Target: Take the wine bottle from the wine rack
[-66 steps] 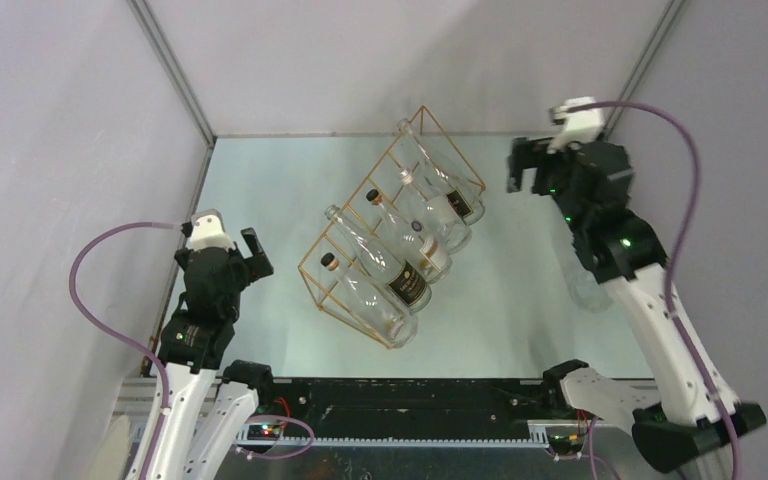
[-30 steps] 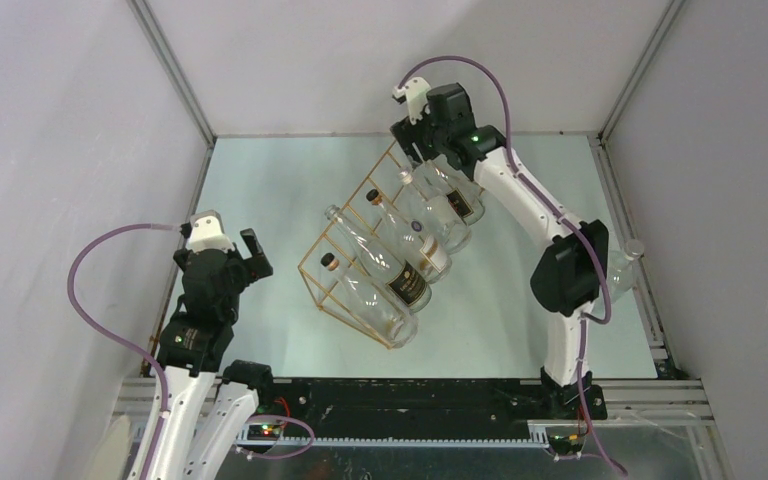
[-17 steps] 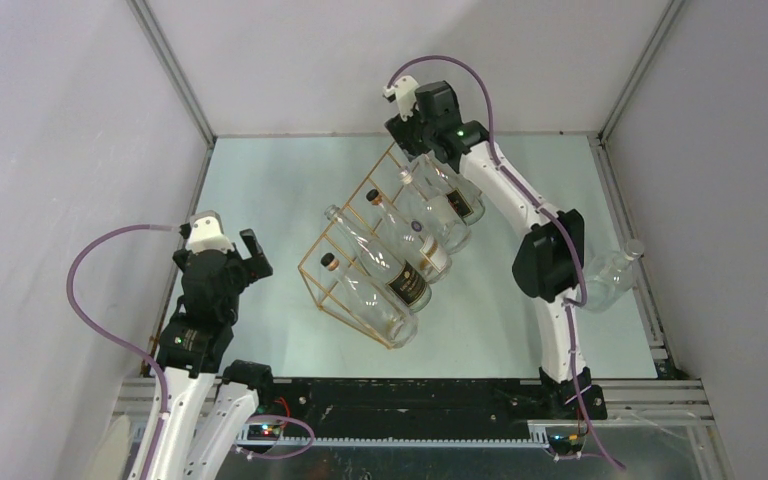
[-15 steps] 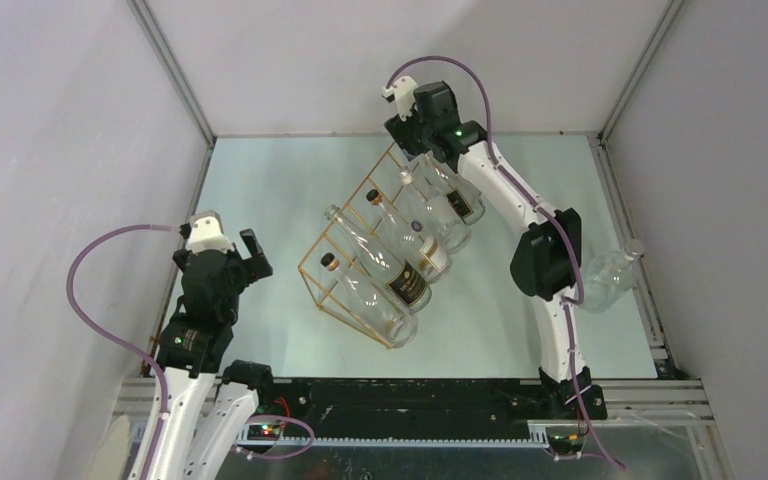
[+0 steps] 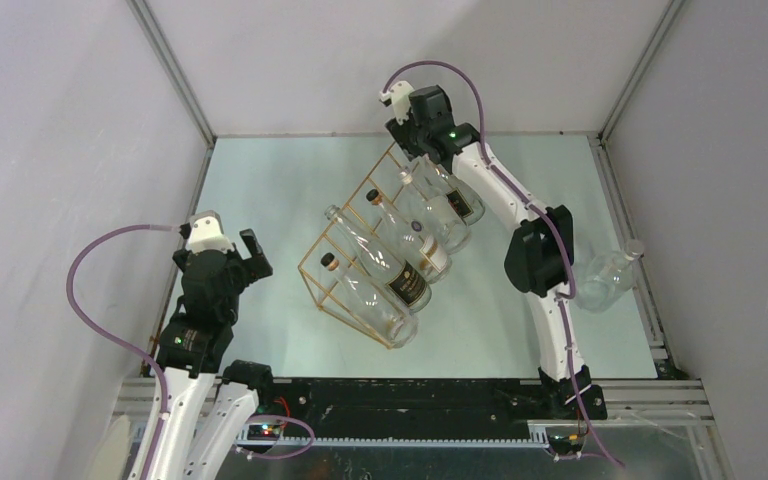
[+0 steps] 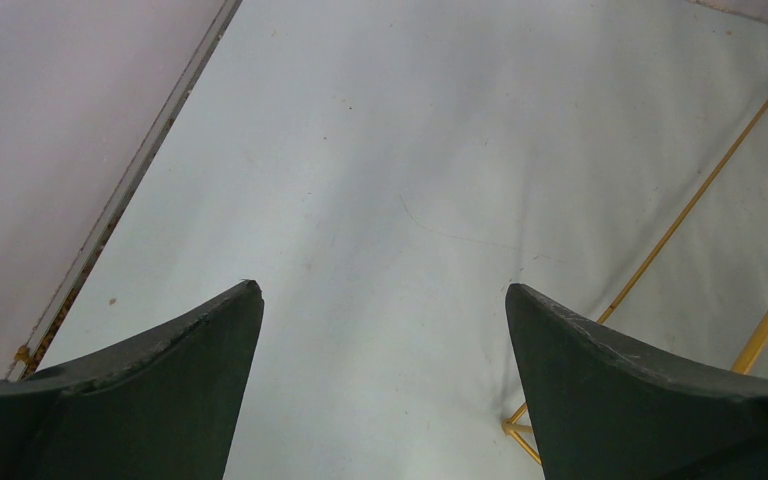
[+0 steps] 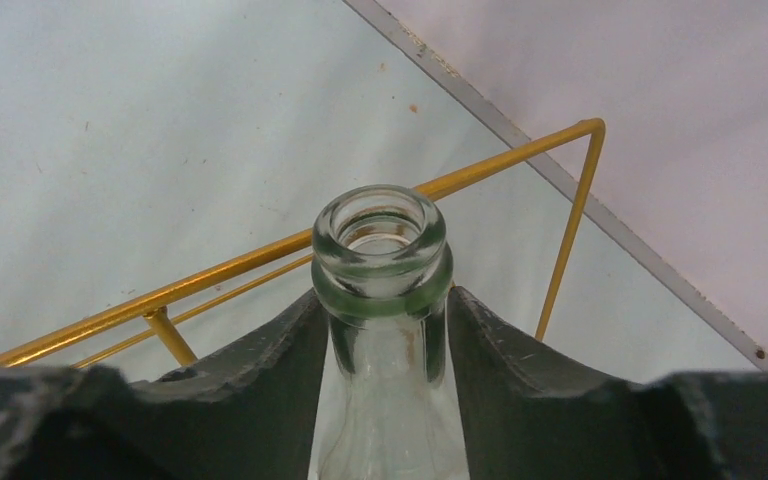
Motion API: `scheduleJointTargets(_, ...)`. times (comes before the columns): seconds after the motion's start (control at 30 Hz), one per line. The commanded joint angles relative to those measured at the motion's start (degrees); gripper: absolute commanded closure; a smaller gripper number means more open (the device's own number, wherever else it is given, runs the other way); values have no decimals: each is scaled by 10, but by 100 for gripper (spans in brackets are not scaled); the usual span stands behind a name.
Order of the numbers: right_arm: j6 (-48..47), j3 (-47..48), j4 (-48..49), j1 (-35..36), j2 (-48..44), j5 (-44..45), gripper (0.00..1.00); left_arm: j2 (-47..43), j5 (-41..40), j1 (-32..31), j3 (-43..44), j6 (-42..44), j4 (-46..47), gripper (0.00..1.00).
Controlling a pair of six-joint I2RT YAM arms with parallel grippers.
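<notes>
- Top view: the right arm, stationed wide of the rack to the right some two seconds ago, is now found stretched over the far end of the wine rack point(image 5: 332, 227). The rack and its load are unshifted, and the left arm's pose is unchanged.
- Top view: the right gripper point(image 5: 410, 145) is set at the neck of the farthest wine bottle point(image 5: 455, 198), which lies in the rack's end cell (four more bottles are racked beside it).
- Top view: the left gripper point(image 5: 257, 252) is held over the table point(image 5: 270, 180), well apart from the rack.
- Left wrist view: the left gripper point(image 6: 382, 290) is recorded with jaws wide apart, bare table between them. A rack wire point(image 6: 695, 203) is seen at the right.
- Right wrist view: both fingers point(image 7: 260, 370) are closing on the bottle's point(image 7: 382, 235) neck just under the lip, but the jaws are not yet clamped on it. A rack wire point(image 7: 500, 160) passes behind.
</notes>
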Motion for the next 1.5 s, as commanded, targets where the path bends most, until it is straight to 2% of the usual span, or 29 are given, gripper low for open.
scheduleJointTargets(0.0, 2, 26, 24, 2, 4, 4, 57, -4, -4, -2, -6, 12, 16, 2)
scheduleJointTargets(0.03, 1, 26, 24, 2, 3, 1, 61, -4, -5, -2, -7, 12, 16, 2)
scheduleJointTargets(0.13, 1, 22, 30, 2, -2, 2, 86, -4, -6, -2, -7, 12, 16, 2)
scheduleJointTargets(0.23, -6, 16, 38, 3, -8, 15, 99, -4, -7, -2, -7, 12, 16, 2)
scheduleJointTargets(0.27, -7, 15, 39, 4, -10, 17, 100, -4, -6, -2, -7, 12, 16, 2)
scheduleJointTargets(0.5, -10, -12, 70, 4, -51, 26, 100, -3, -6, -2, -7, 12, 16, 2)
scheduleJointTargets(0.8, 8, -52, 103, -8, -104, -3, 100, -1, -9, -2, -7, 12, 16, 2)
scheduleJointTargets(1.2, 13, -124, 136, -28, -182, 50, 100, 0, -9, -2, -7, 13, 16, 2)
scheduleJointTargets(1.47, 87, -204, 172, -70, -251, 56, 100, 0, -10, -2, -7, 13, 16, 2)
